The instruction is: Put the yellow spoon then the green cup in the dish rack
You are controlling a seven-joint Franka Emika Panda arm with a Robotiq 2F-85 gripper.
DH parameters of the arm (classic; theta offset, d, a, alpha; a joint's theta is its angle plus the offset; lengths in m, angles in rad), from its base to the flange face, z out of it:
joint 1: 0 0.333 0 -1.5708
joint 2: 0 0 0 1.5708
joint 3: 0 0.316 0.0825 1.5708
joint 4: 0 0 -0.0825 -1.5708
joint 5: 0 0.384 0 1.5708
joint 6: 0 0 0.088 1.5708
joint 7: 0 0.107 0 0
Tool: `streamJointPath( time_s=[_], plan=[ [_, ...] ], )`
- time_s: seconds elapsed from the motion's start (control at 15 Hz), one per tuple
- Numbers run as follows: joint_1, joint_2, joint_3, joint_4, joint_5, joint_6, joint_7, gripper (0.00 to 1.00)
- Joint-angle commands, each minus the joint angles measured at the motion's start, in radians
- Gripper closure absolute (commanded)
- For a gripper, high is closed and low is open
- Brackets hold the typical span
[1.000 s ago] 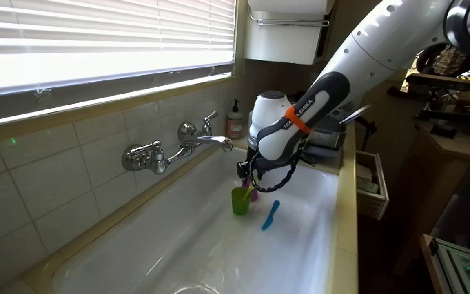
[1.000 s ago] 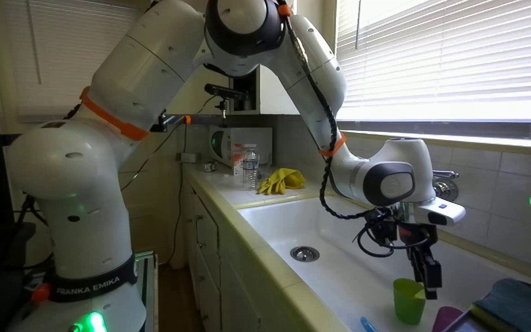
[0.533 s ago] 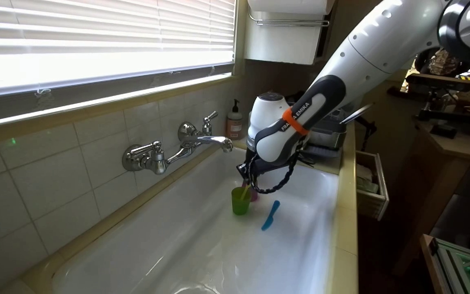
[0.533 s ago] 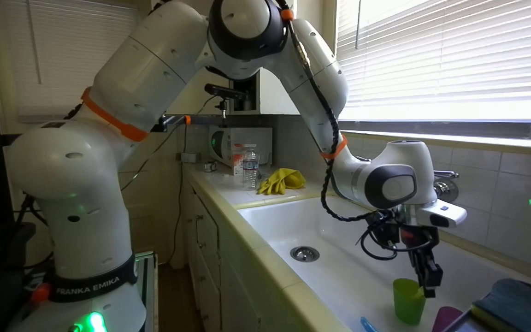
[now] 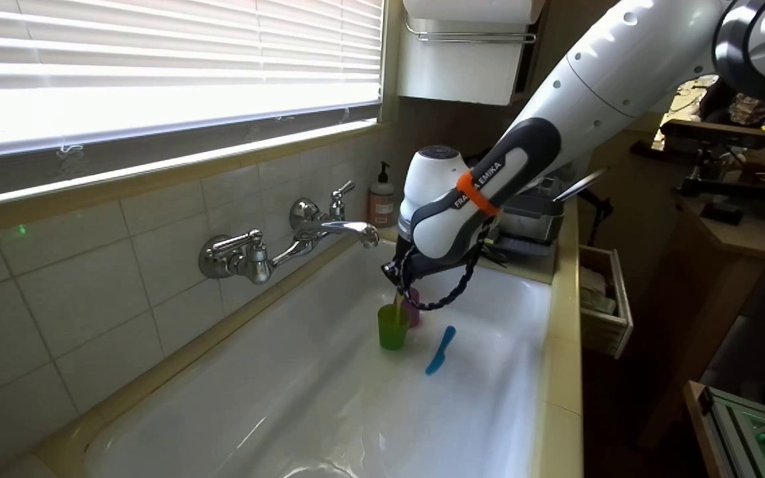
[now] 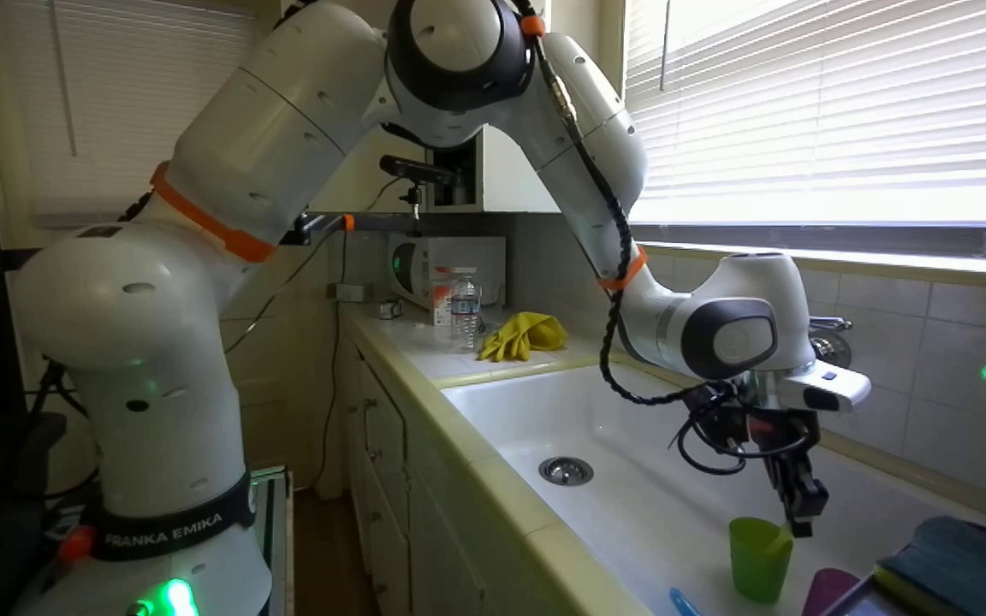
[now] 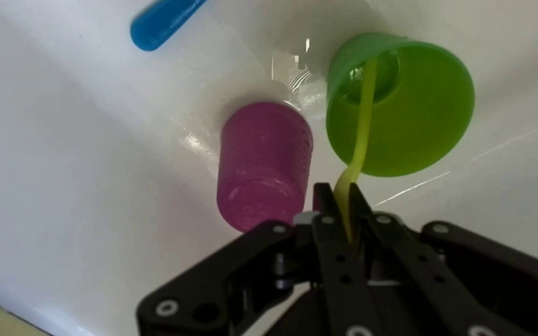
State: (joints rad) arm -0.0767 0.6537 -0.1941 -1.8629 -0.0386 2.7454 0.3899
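Yellow runs up into the claw [image 7: 339, 189] in the wrist view: it is pinched on the wider end of the yellow spoon [image 7: 364, 116], whose other end reaches down inside the green cup [image 7: 404, 112]. So the spoon is secured but not yet free, and neither item is in the rack. Just beside the green cup sits a magenta cup [image 7: 264, 163], partly hidden by the claw; one end of a blue utensil [image 7: 164, 23] shows apart from both. In an exterior view, the green cup stands upright in the white sink [image 5: 289, 398], and what looks like the dish rack [image 5: 532, 224] sits past the sink's end, partly behind the arm [image 5: 595, 99]. Left to do, seemingly: raise the spoon clear, carry it there, then fetch the green cup, which could tip if the spoon drags. The faucet [image 5: 342, 228] juts over the sink, probably off that route. In an exterior view, a sponge [image 6: 947, 556] shows at lower right; yellow gloves [image 6: 527, 335] rest well apart on the tabletop [image 6: 437, 359].
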Motion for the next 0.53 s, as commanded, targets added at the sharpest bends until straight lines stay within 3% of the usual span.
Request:
streamJointPath(
  time_s=[0.0, 0.47],
  plan=[
    [0.032, -0.041, -0.026, -0.040, 0.008, 0.003, -0.026, 0.98],
    [0.075, -0.199, -0.066, -0.144, -0.019, -0.002, -0.017, 0.98]
  ],
)
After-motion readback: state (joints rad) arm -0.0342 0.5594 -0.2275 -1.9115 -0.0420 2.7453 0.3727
